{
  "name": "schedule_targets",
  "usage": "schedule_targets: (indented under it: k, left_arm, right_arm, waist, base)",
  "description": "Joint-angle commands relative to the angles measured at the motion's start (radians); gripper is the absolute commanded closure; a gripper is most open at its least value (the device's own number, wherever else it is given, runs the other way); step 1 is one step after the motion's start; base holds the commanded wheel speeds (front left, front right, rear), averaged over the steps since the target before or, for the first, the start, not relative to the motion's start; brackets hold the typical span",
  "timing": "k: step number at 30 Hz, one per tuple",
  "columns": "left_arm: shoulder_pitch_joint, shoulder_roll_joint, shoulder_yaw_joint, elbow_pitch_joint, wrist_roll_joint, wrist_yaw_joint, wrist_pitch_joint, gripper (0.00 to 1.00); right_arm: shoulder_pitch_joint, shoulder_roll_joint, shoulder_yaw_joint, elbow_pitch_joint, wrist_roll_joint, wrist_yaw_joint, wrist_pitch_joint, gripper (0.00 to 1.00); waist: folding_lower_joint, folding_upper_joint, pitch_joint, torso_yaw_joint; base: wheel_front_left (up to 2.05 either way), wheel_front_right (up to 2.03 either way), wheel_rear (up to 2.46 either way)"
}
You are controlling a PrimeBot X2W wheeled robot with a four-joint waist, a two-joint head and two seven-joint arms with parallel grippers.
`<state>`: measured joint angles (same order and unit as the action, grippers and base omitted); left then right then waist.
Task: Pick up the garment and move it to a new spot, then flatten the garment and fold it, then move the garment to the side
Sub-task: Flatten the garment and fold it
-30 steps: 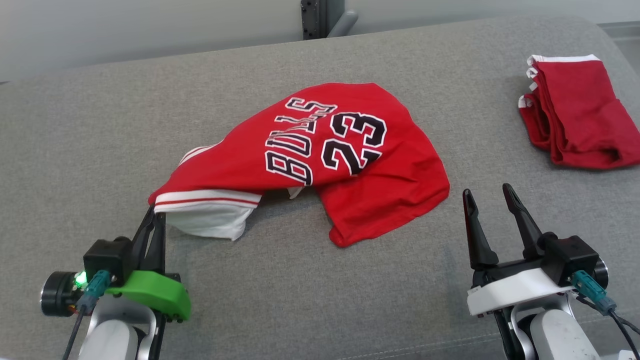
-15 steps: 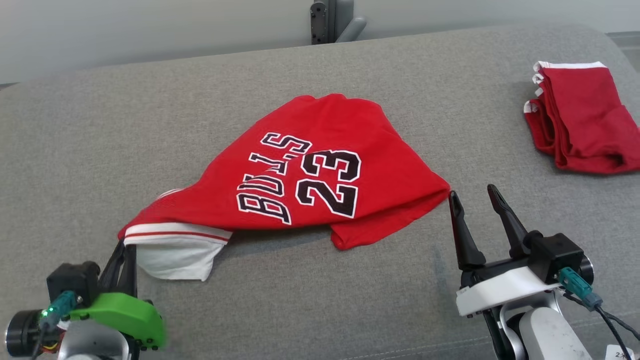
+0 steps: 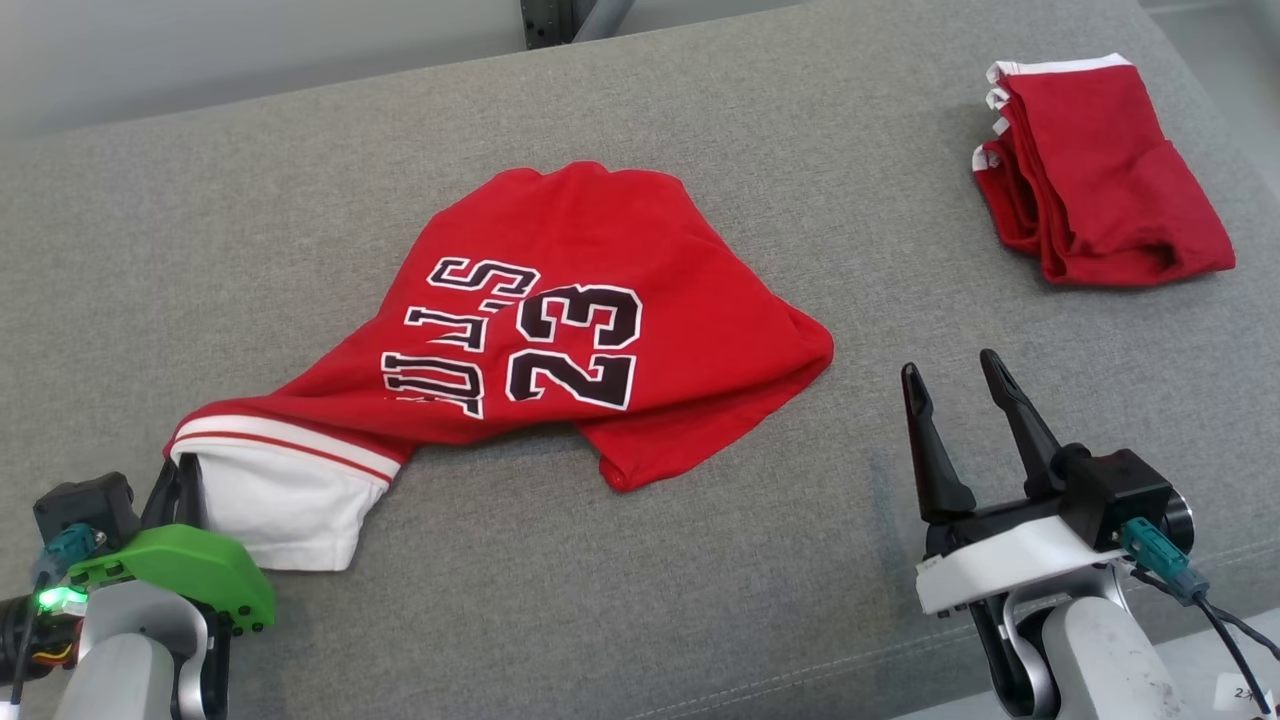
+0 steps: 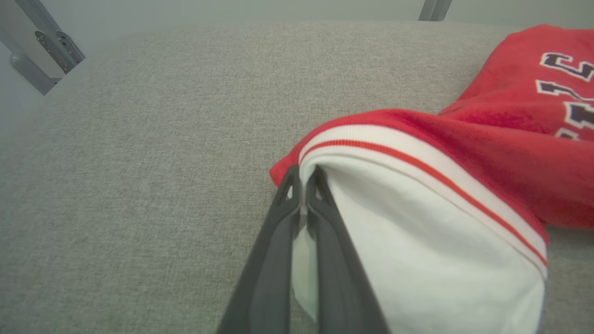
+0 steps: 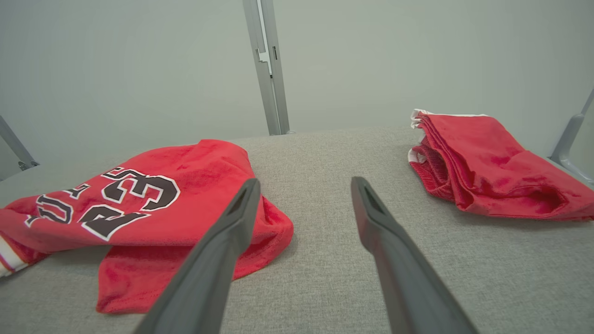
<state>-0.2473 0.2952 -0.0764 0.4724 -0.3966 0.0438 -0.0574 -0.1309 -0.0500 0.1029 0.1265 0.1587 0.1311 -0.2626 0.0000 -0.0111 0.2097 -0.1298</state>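
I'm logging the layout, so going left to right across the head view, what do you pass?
left gripper, shut on the jersey's hem → jersey → right gripper, open → folded red cloth

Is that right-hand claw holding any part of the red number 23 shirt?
No, the right gripper has its two fingers standing apart with only the grey cushion between them, clear of the jersey.

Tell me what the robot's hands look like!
Both have two long, dark, pointed jaws on pale grey arms. The left gripper has a green cover and glowing green light; the right gripper has a white cover. Each carries a teal plug.
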Motion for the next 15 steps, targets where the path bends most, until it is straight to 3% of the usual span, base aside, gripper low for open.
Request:
schedule_targets:
  k: [1, 2, 3, 15]
  left_arm:
    - [-0.033, -0.008, 0.006, 0.034, -0.012, 0.004, -0.029, 0.51]
    - [-0.041, -0.014, 0.004, 0.050, -0.011, 0.003, -0.041, 0.07]
    - [-0.046, -0.017, 0.002, 0.066, -0.009, 0.002, -0.053, 0.00]
    - [-0.015, -0.055, -0.082, 0.069, 0.058, -0.018, -0.163, 0.00]
  right_arm:
    - [-0.011, -0.001, -0.005, 0.003, -0.008, -0.001, -0.003, 0.00]
    - [-0.009, -0.001, -0.009, 0.005, -0.009, -0.001, -0.003, 0.00]
    - [-0.008, -0.001, -0.009, 0.006, -0.009, -0.001, -0.003, 0.00]
    - [0.017, -0.001, -0.008, 0.026, 0.000, -0.001, -0.003, 0.00]
  waist:
    - [0.0000, 0.0111, 0.006, -0.005]
    - [0.0000, 0.0111, 0.003, 0.000]
    - [0.0000, 0.0111, -0.001, 0.005]
    - [0.0000, 0.0111, -0.061, 0.091]
  base:
    - [0.00, 0.00, 0.00]
    - [0.00, 0.00, 0.00]
    - [0.00, 0.00, 0.00]
    - [0.00, 0.00, 0.00]
